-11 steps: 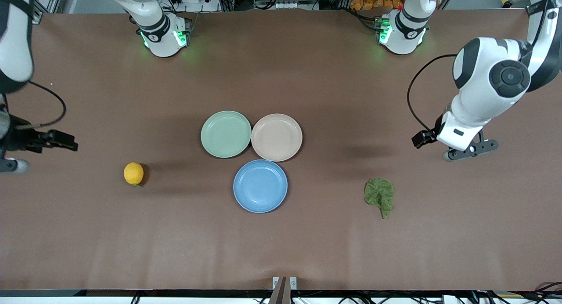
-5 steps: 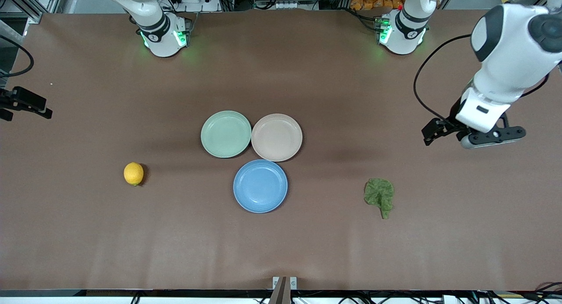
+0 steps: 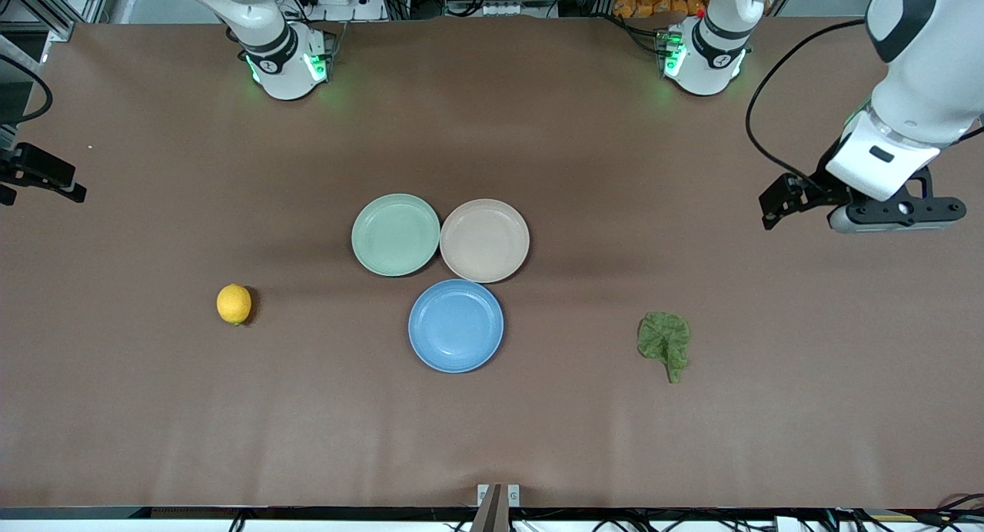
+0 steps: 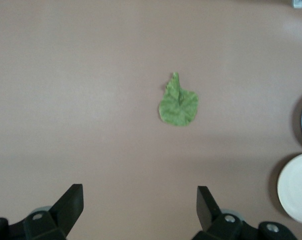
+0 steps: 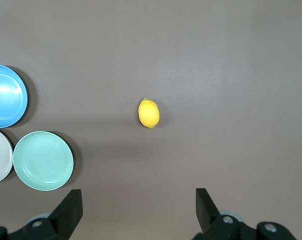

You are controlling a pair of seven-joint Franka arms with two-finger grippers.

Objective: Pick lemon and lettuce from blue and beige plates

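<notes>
The right gripper (image 5: 136, 212) hangs high with fingers (image 5: 71, 207) spread wide and empty; the lemon (image 3: 234, 304) lies on the table ahead of them. The green plate (image 3: 395, 234), beige plate (image 3: 484, 240) and blue plate (image 3: 456, 326) sit empty, so the food looks already removed. The lettuce (image 3: 666, 342) lies flat ahead of the left gripper (image 4: 138, 210), its fingers equally wide.

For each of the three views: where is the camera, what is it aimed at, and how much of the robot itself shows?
Front view: high across the table, facing both bases; shows three plates, the lemon, the lettuce, both arms.
Left wrist view: on the left arm, looking down past the open left gripper at the lettuce.
Right wrist view: on the right arm, looking down past the open right gripper at the lemon.
Shared: the blue plate appears in all three.
</notes>
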